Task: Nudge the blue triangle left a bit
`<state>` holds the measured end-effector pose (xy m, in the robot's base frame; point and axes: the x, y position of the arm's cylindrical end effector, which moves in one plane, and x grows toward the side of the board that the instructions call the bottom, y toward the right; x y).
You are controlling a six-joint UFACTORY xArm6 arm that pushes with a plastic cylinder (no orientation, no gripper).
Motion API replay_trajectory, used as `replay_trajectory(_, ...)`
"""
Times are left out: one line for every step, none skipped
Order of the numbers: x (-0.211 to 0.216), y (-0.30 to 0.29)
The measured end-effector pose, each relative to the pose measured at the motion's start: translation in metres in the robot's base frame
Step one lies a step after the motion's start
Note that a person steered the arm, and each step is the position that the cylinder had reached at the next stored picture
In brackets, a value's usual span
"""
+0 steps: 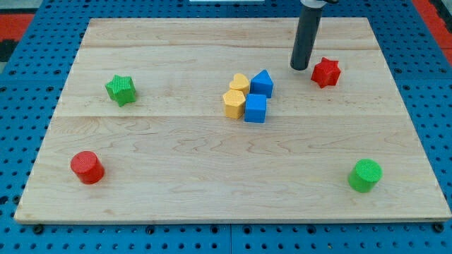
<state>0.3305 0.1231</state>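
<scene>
Tip (300, 68) rests upper right of blue triangle (262, 83), apart.

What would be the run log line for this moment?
my tip: right of blue triangle block, apart | red star block: beside tip | nudge: not begun

The wooden board (212, 183) carries red (87, 167), green (364, 175), yellow (234, 103) and blue blocks (256, 109).
</scene>
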Motion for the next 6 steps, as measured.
replay_trajectory(0.017, -0.016)
replay_trajectory(0.043, -0.021)
replay_trajectory(0.043, -0.021)
replay_trajectory(0.044, -0.040)
replay_trajectory(0.043, -0.072)
replay_trajectory(0.044, -0.082)
